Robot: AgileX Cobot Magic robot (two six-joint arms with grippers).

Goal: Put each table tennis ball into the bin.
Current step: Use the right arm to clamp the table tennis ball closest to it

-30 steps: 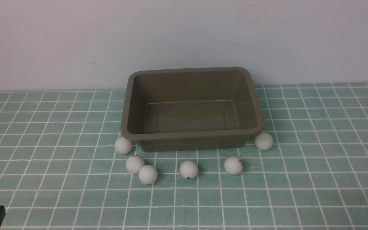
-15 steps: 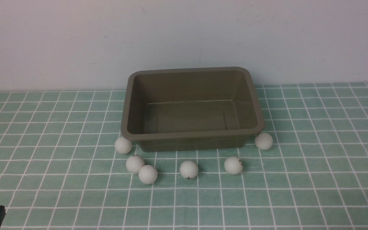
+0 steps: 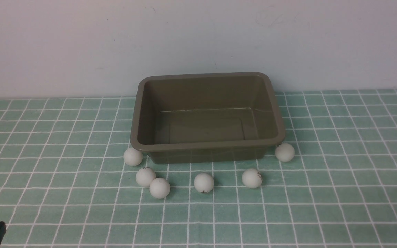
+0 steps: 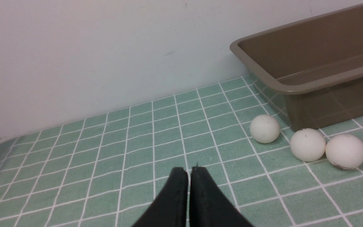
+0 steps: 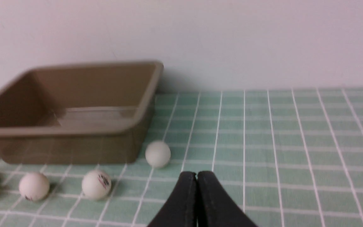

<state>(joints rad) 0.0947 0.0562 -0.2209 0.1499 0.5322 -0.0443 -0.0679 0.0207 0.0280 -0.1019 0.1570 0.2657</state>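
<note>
The green checked cloth (image 3: 339,206) has lots of open room across the bottom and right of the front view. The bin (image 3: 207,151) sits mid-frame against the white wall (image 3: 81,44). Six table tennis balls (image 3: 203,182) lie just below it on the cloth, all outside. The left gripper (image 4: 189,171) peeks in at the bottom left corner, jaws pressed together. The right gripper (image 5: 196,173) is clenched too, holding nothing.

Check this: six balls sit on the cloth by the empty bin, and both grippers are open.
Not open: the left gripper and right gripper are shut, jaws together, as each wrist view shows. Six balls by the empty bin stands.
</note>
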